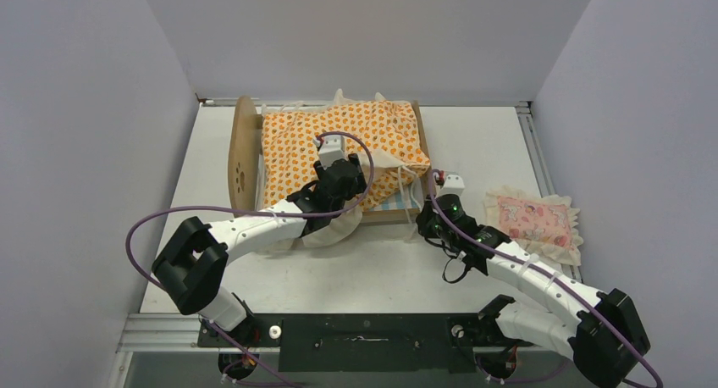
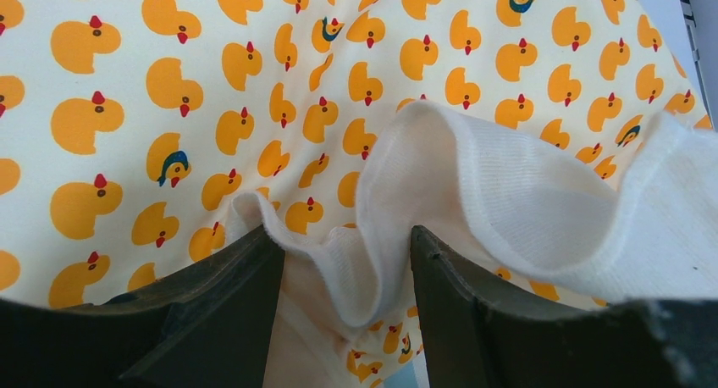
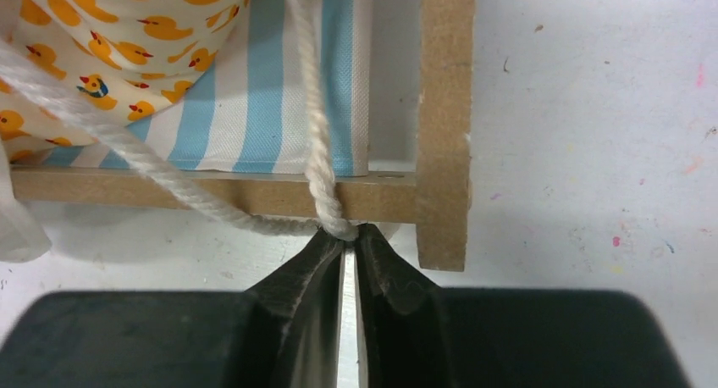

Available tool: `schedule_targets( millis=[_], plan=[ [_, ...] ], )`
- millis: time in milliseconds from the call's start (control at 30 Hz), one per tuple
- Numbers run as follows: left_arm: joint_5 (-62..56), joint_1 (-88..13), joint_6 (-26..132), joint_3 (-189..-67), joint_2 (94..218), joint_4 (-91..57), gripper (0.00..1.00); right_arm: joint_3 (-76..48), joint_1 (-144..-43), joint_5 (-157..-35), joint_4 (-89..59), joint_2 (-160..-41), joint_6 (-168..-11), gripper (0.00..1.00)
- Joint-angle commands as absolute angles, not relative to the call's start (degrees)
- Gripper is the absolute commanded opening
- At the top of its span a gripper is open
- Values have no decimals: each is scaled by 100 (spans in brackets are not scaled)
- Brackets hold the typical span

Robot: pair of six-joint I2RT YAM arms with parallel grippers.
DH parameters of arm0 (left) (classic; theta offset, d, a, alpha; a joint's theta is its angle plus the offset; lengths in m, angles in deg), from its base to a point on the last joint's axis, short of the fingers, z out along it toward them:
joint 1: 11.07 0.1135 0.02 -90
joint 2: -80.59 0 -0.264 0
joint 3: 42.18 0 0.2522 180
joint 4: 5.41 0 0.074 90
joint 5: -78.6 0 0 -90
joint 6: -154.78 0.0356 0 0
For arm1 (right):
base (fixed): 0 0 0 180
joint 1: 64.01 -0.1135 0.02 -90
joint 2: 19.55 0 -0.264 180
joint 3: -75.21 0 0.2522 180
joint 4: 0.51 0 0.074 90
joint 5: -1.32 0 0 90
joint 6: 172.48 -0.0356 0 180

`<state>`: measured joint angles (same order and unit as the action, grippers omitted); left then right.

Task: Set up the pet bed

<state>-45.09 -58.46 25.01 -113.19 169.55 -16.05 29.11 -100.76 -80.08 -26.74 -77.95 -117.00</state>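
Observation:
The pet bed (image 1: 244,155) lies at the back middle of the table, its arched headboard with the paw cutout on the left. The orange duck-print mattress (image 1: 339,138) lies on it. My left gripper (image 1: 343,189) is at the mattress's near edge. In the left wrist view the left gripper (image 2: 343,240) is open, with a fold of white ruffle (image 2: 508,202) hanging loose between the fingers. My right gripper (image 1: 423,214) is at the bed's near right corner. In the right wrist view the right gripper (image 3: 349,234) is shut on a white cord (image 3: 315,108) that crosses the plywood rail (image 3: 444,108) and the striped base (image 3: 254,91).
A small pink frilled pillow (image 1: 533,223) lies on the table to the right of the bed, beside my right arm. Grey walls close in the table on three sides.

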Motion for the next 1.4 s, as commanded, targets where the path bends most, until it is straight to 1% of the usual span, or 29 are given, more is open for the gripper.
schedule_targets(
  millis=[0, 200, 333, 467, 667, 800, 900, 967, 1133, 1267, 1367],
  plan=[
    [-4502, -5757, 2567, -11505, 16923, -1526, 54, 2652, -10082, -7764, -2700, -7663, -11391, 6],
    [-4511, -5710, 2562, -11424, 16866, -1497, 54, 1323, -10085, -7597, -3846, -7646, -10692, 5],
    [-4481, -5708, 2553, -11401, 16844, -1500, 54, 795, -10082, -7306, -3875, -7839, -10172, 5],
    [-4476, -5711, 2549, -11400, 16818, -1512, 54, 694, -10077, -7167, -3516, -8093, -9907, 5],
    [-4464, -5710, 2538, -11361, 16745, -1540, 54, 946, -10026, -6983, -2935, -8440, -9849, 6],
    [-4434, -5711, 2531, -11316, 16715, -1551, 54, 1046, -9967, -7195, -2809, -8674, -9848, 8],
    [-4404, -5708, 2513, -11306, 16709, -1548, 54, 986, -9939, -7143, -3156, -8869, -10011, 12],
    [-4374, -5715, 2513, -11315, 16711, -1546, 54, 977, -9928, -7046, -3347, -8856, -10172, 20],
    [-4309, -5720, 2522, -11333, 16713, -1540, 54, 932, -9914, -7099, -3563, -8373, -10277, 29],
    [-4081, -5726, 2594, -11399, 16724, -1564, 54, 733, -9814, -7082, -3956, -8134, -10243, 42],
    [-3861, -5753, 2707, -11489, 16695, -1668, 55, 811, -9487, -7315, -4212, -7993, -10224, 44]
  ],
)
